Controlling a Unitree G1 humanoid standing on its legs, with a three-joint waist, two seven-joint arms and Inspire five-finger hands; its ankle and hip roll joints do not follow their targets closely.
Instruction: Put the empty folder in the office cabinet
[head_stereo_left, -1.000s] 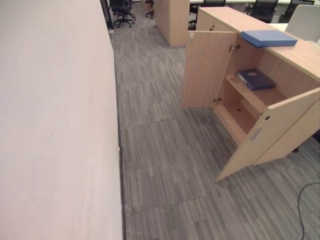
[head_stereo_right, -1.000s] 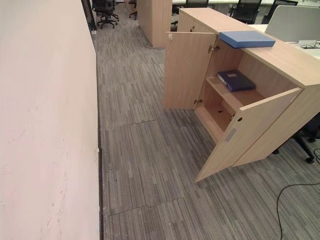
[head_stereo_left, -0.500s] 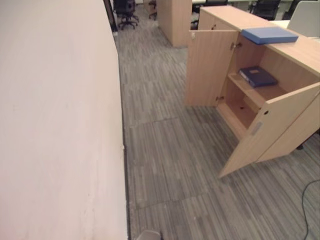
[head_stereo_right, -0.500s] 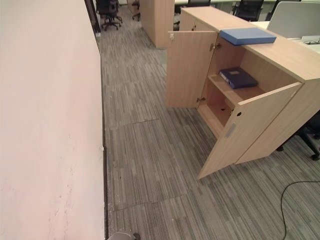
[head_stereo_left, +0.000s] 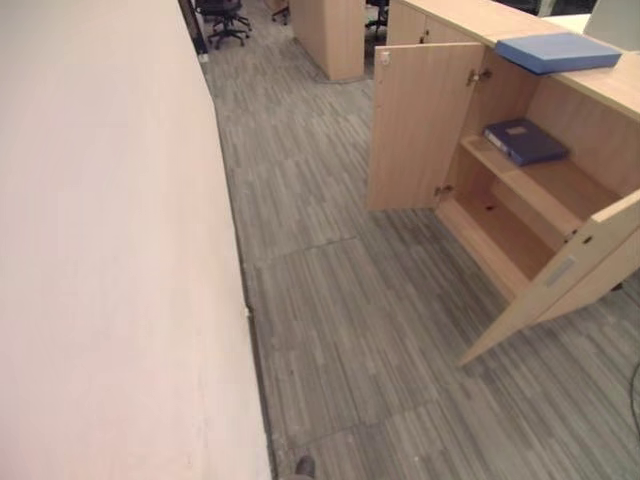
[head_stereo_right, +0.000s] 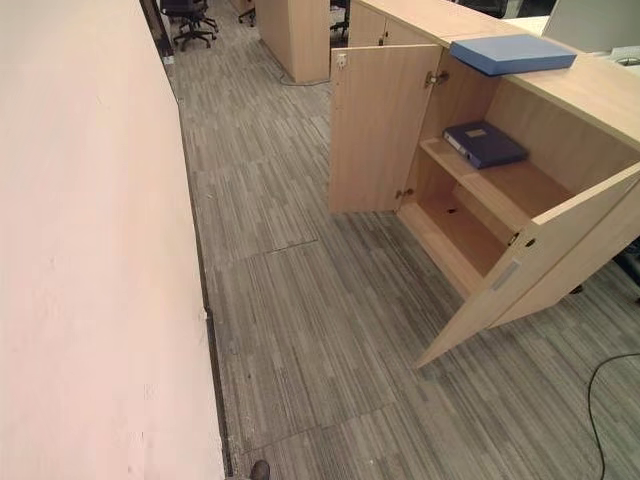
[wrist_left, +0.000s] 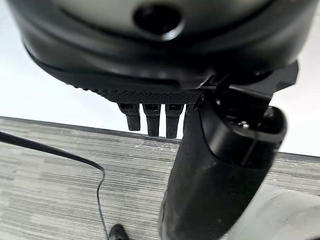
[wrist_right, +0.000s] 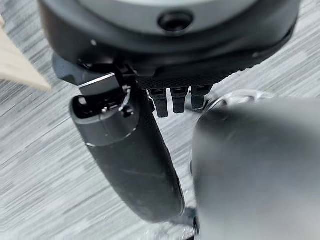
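The light wooden office cabinet (head_stereo_left: 575, 195) stands at the right with both doors swung open. A dark blue folder (head_stereo_left: 524, 141) lies flat on its upper shelf. A light blue folder (head_stereo_left: 556, 51) lies on the cabinet's top. The lower shelf (head_stereo_right: 455, 230) is bare. My left hand (wrist_left: 150, 60) hangs over the grey carpet with straight fingers (wrist_left: 152, 119) and holds nothing. My right hand (wrist_right: 170, 45) also hangs over the carpet, its fingers (wrist_right: 172, 100) straight, and it holds nothing. Both hands are well away from the cabinet.
A pale wall (head_stereo_left: 100, 250) runs along the whole left side. The near cabinet door (head_stereo_left: 565, 275) juts out into the carpeted aisle (head_stereo_left: 340, 300). Farther back stand another wooden unit (head_stereo_left: 330, 35) and black office chairs (head_stereo_left: 222, 15).
The whole picture has shifted, so the camera has moved; the cabinet now shows a little closer and higher in view. The folders and doors stand as before.
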